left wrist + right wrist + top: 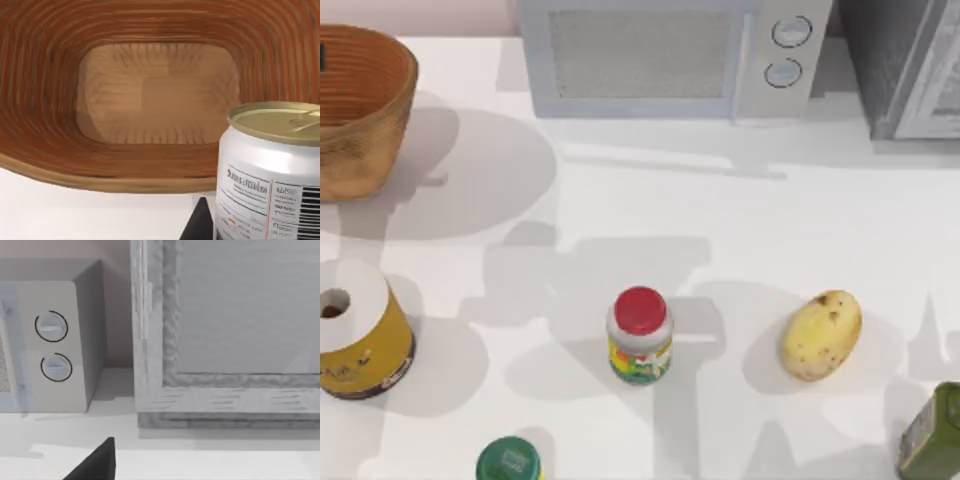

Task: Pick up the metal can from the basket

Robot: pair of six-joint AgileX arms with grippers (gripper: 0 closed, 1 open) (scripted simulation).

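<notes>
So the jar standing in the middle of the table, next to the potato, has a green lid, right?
Not quite. The jar in the middle of the table, next to the potato, has a red lid, as the top view shows. The green lid belongs to another container at the table's front edge, further to the left.

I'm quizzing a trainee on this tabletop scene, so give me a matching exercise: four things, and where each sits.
Things:
1. basket
2. potato
3. red-lidded jar
4. microwave

Places, by the top view:
A. middle of the table
B. far left corner
C. right of the red-lidded jar
D. far edge, centre

Pairs: 1-B, 2-C, 3-A, 4-D
</notes>
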